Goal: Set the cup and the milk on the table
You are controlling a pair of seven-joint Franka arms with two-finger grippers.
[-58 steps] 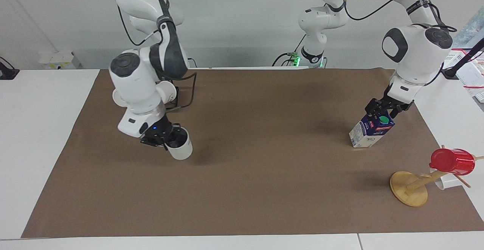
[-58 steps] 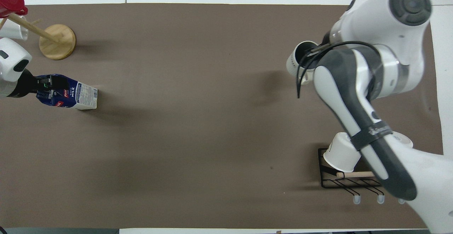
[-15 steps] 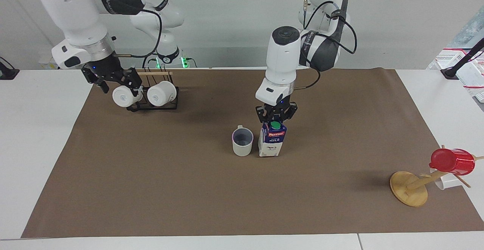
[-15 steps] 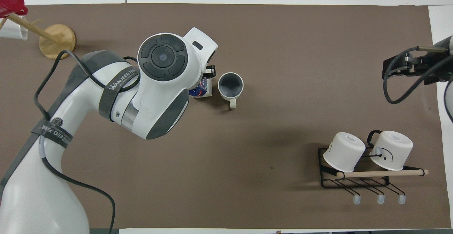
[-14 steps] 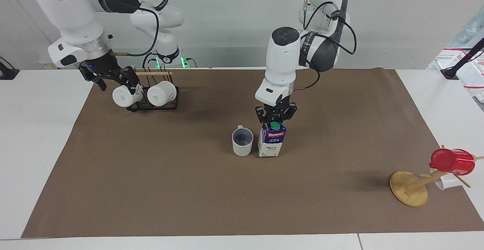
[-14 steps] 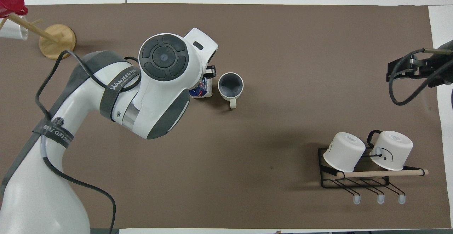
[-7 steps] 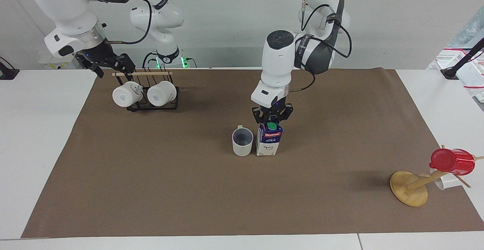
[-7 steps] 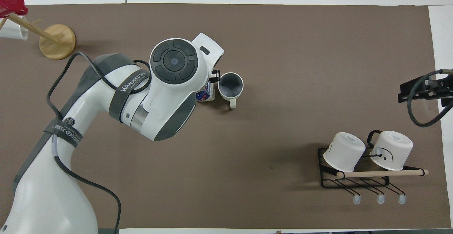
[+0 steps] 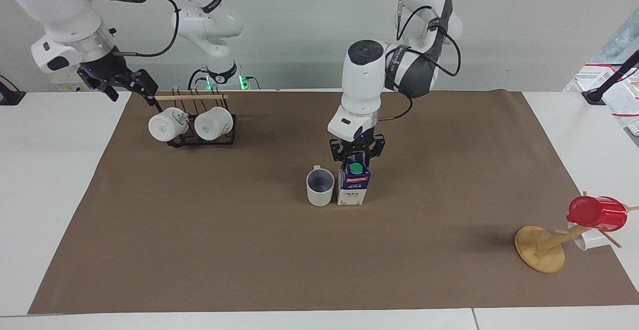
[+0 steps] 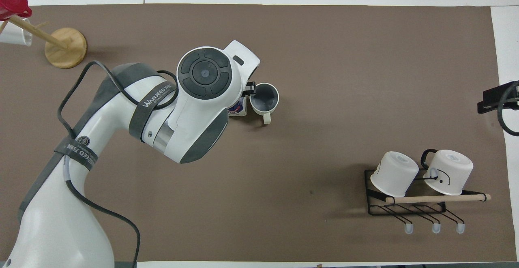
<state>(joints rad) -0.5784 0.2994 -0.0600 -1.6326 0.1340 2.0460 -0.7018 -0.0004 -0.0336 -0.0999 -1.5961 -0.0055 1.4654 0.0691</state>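
Note:
The off-white cup [image 9: 319, 186] with a grey-blue inside stands upright on the brown paper of the table [image 9: 249, 260], near its middle. It also shows in the overhead view [image 10: 264, 97], handle toward the robots. The blue and white milk carton [image 9: 353, 189] stands upright right beside the cup, toward the left arm's end. My left gripper [image 9: 355, 156] is partly open around the carton's gable top, just above the green cap. In the overhead view my left arm hides most of the carton [image 10: 237, 109]. My right gripper [image 9: 131, 94] is open and empty, raised beside the mug rack.
A black wire rack [image 9: 199, 140] with two white mugs stands near the robots at the right arm's end; it also shows in the overhead view [image 10: 405, 209]. A wooden mug tree [image 9: 541, 252] with a red cup [image 9: 596, 213] stands at the left arm's end.
My left gripper has slid the milk carton closer to the cup, and the carton now stands straight. My right gripper has risen and drawn back from the rack toward the table's edge.

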